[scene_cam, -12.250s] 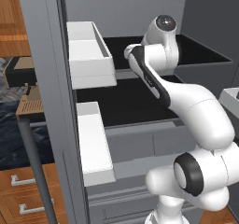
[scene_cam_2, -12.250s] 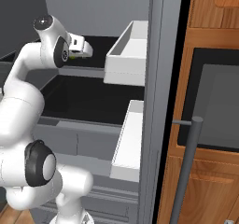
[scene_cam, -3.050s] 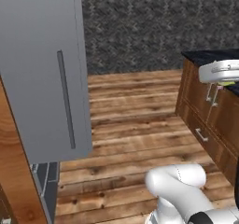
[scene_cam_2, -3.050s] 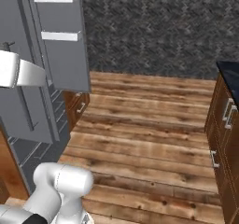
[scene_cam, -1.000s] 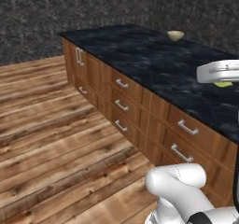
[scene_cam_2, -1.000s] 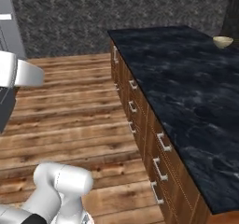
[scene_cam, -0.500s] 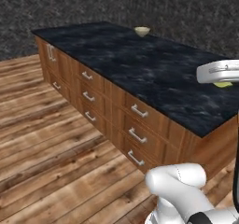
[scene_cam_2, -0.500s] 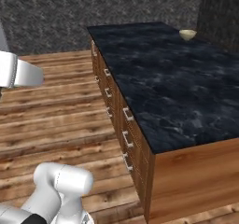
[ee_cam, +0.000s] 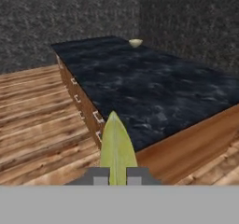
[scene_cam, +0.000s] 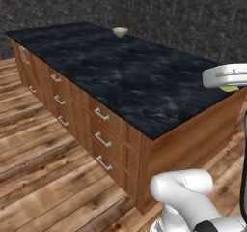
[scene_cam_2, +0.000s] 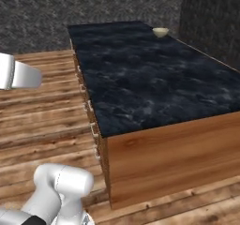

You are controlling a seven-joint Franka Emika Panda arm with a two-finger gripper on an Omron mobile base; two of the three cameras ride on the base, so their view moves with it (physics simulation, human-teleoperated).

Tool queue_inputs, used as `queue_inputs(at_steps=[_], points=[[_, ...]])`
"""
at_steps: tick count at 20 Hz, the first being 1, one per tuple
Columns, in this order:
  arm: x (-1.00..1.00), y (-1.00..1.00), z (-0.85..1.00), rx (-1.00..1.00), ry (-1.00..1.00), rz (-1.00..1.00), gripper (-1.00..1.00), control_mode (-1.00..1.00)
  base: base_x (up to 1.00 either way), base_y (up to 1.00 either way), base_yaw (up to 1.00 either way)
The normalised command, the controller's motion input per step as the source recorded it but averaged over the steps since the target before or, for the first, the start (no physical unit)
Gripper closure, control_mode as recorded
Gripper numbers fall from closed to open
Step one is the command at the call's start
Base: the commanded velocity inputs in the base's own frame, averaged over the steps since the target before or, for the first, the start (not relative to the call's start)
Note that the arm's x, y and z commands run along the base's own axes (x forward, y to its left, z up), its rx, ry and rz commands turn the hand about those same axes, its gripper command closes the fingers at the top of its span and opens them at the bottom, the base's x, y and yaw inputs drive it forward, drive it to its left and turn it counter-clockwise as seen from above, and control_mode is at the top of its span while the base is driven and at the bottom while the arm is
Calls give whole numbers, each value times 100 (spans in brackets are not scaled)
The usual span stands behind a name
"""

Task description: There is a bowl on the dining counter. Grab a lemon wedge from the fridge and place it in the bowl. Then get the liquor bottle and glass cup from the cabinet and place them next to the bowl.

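left base view: the white arm rises from the lower right corner, its rounded base joint (scene_cam: 182, 190) low in the frame, and a white link reaches in level from the right edge at mid height. a sliver of yellow-green, the lemon wedge (scene_cam: 230, 88), peeks out under that link. the dining table (scene_cam: 120, 76) runs from the upper left toward the right, black marbled top over a brown wooden base with drawers and pale bar handles. the bowl (scene_cam: 120, 31) sits small on the far part of the top, in the upper middle of the frame, well apart from the arm. wooden plank floor fills the lower left; a dark speckled wall spans the top.

right base view: the arm's base joint sits in the lower left corner, and a white link crosses the left edge at mid height. the table fills the centre and right, its near wooden end facing the camera. the bowl lies on the far end of the top, upper right of centre, near the right-hand edge of the top.

hand view: the jaws (ee_cam: 117, 176) stand at the bottom centre, clamped on the lemon wedge, whose thin yellow-green slice rises upright between the two dark finger tips. beyond it lies the table with the bowl far off in the upper middle.

no writing or labels can be read anywhere.
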Motion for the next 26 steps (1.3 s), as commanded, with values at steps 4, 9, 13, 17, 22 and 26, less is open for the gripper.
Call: queue_inputs(at_steps=[4,9,13,17,22,26], points=[[0,0,0,0,0,0,100,100,0,-100,-3],[0,0,0,0,0,0,100,100,0,-100,0],[0,0,0,0,0,0,100,100,1,-100,0],[0,0,0,0,0,0,100,100,11,-100,0],[0,0,0,0,0,0,100,100,19,-100,3],[0,0,0,0,0,0,100,100,29,-100,6]])
